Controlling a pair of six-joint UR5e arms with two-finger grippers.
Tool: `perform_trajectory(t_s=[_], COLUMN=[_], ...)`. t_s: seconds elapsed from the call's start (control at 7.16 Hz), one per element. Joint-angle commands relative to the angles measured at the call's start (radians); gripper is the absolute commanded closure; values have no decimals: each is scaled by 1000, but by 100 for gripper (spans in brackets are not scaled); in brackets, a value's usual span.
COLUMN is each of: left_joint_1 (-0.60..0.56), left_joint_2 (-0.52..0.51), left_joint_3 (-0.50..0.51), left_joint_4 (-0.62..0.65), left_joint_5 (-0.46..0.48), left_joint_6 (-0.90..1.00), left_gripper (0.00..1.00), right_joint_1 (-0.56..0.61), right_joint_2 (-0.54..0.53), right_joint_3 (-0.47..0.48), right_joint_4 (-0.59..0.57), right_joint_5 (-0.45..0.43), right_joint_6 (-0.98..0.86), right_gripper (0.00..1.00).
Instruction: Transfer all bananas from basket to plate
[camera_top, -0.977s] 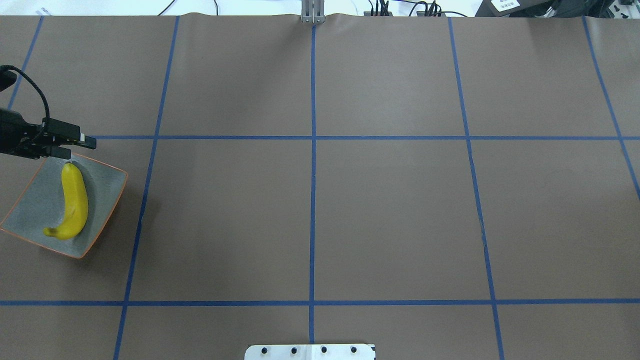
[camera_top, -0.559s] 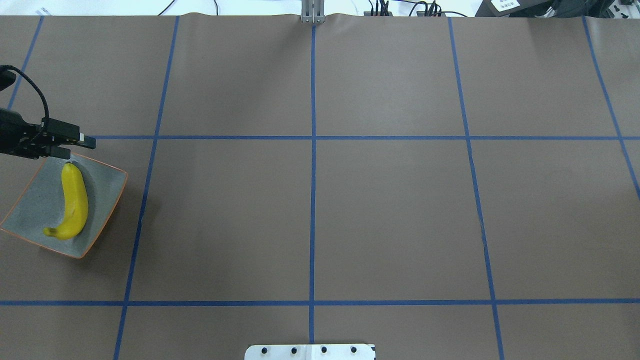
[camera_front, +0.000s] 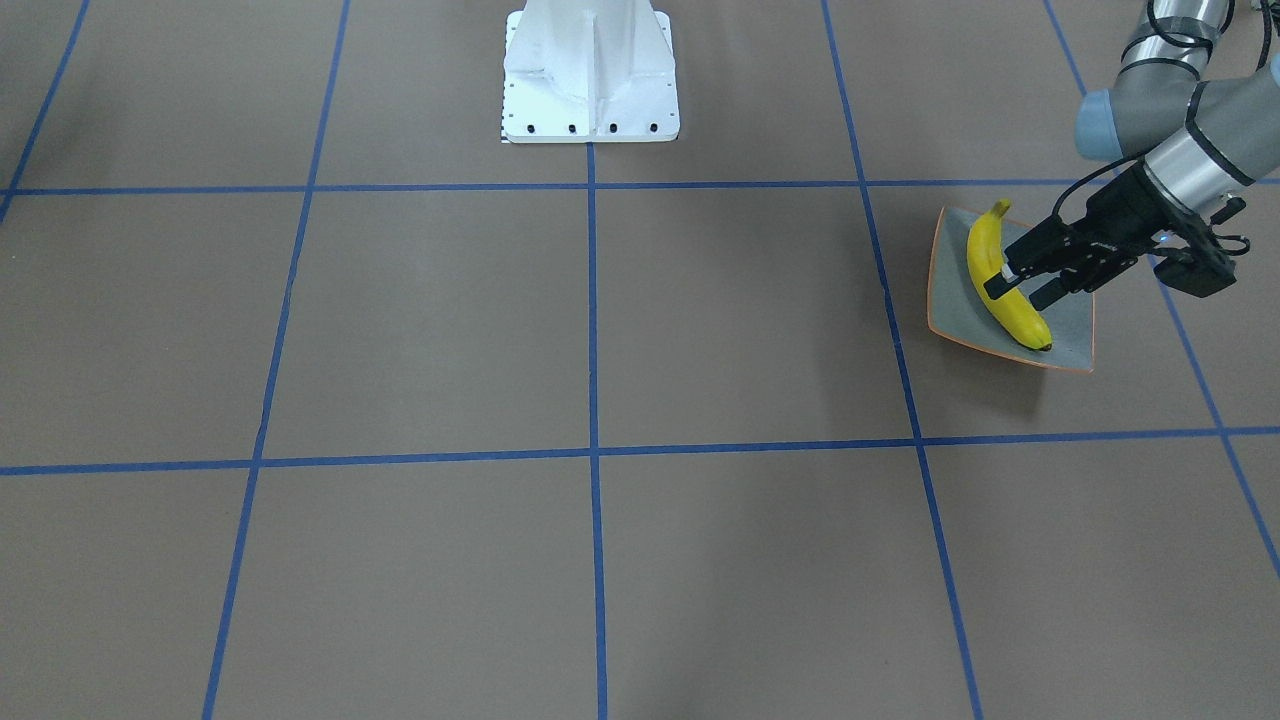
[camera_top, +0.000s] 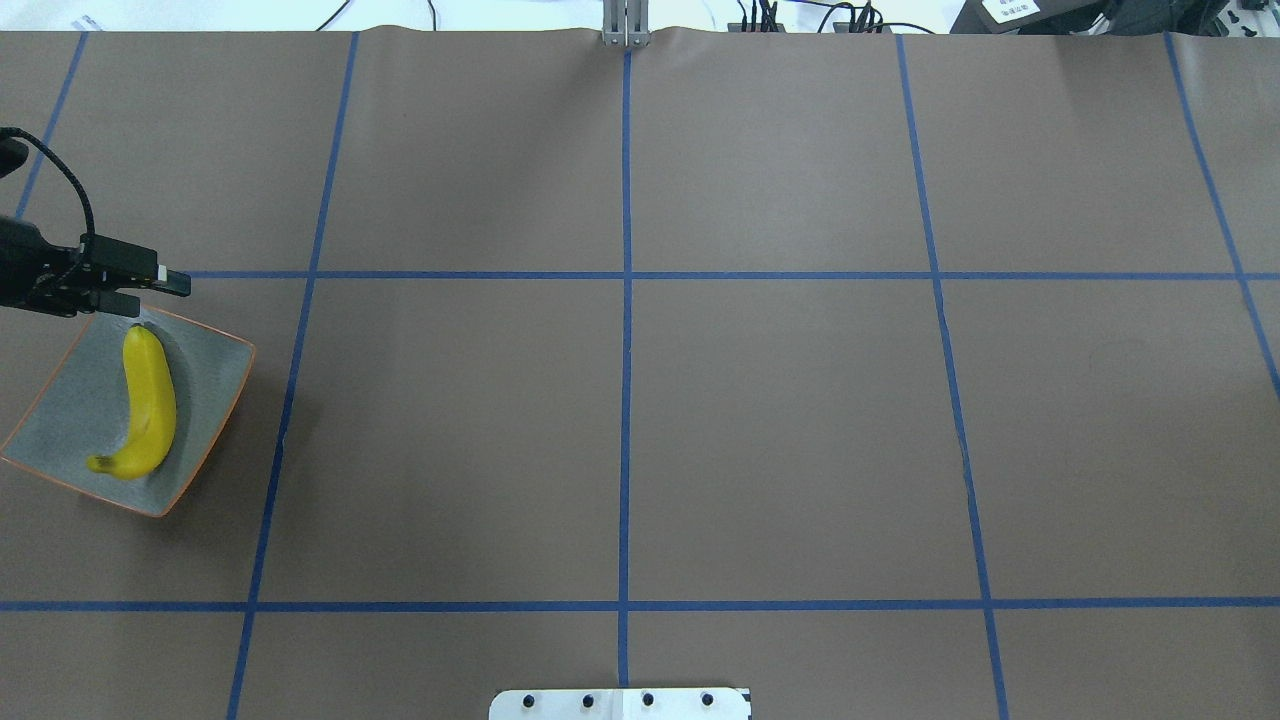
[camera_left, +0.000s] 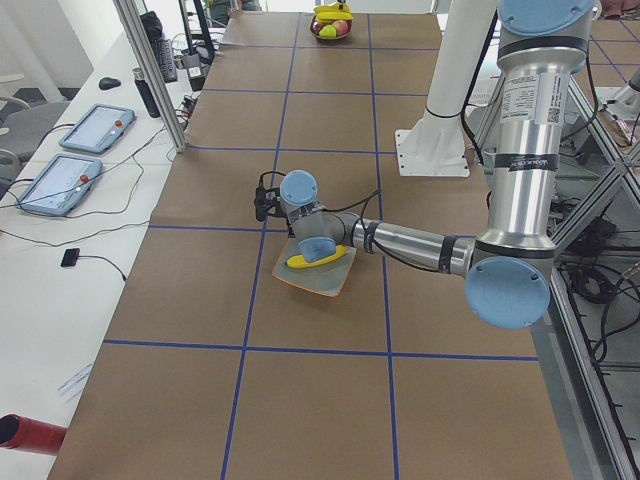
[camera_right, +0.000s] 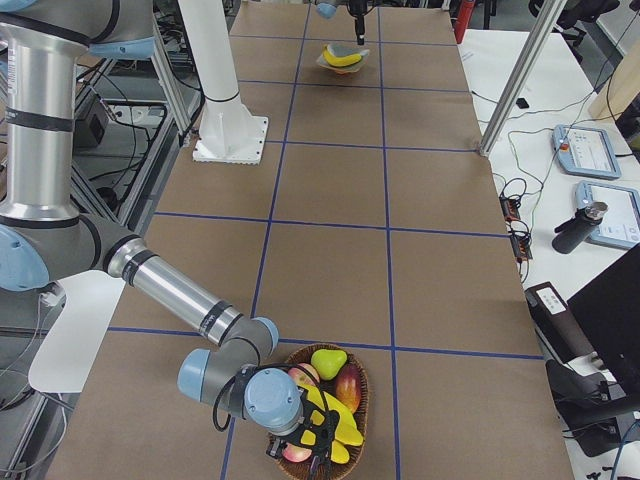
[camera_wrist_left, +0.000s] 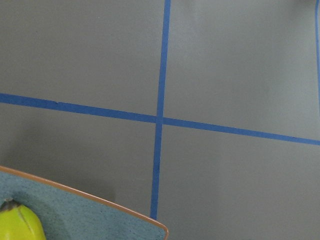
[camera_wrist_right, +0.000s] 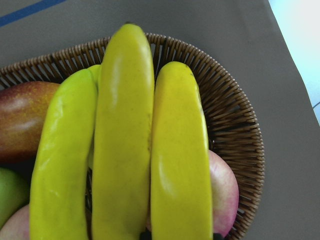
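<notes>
My L gripper (camera_top: 160, 296) is hovering over the far corner of the plate (camera_top: 215, 350), jaws standing well apart w/ nothing btwn them. One banana (camera_top: 150, 405) is lying lengthwise on the plate, its dark tip pointing toward my L fingers (camera_top: 175, 283) and sitting just below them, apart from them. My R gripper (camera_right: 318, 440) is hanging right over the basket (camera_right: 358, 372) at the opposite end of the table (camera_top: 780, 430); can't tell if those jaws are open or closed. R wrist cam is filling up w/ three basket bananas (camera_wrist_right: 122, 135) lying side by side, close under the cam, w/ other fruit (camera_wrist_right: 22, 117) tucked around them and the wicker rim curving round. Plate is sitting near the table's L-side edge, showing bare grey either side of the banana, more toward that edge. Basket is sitting near the R-end edge. Btwn them the wide brown top w/ blue tape lines (camera_top: 626, 400) is stretching out, white robot base (camera_front: 590, 70) standing at my side, mid-table.
</notes>
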Motion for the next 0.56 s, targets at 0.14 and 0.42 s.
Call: perform_trajectory(t_s=[0.14, 0.42], left_joint_1=[1, 4], left_joint_2=[-1, -2], left_joint_3=[-1, 3], left_joint_4=[0, 2], left_joint_5=[0, 0], left_joint_6=[-3, -3], left_gripper=[10, 9], right_joint_1=[3, 6], right_joint_2=[-13, -15], right_joint_3=[65, 85], right_joint_4=[0, -5], right_joint_5=[8, 8], right_joint_6=[-4, -6], right_gripper=[100, 100])
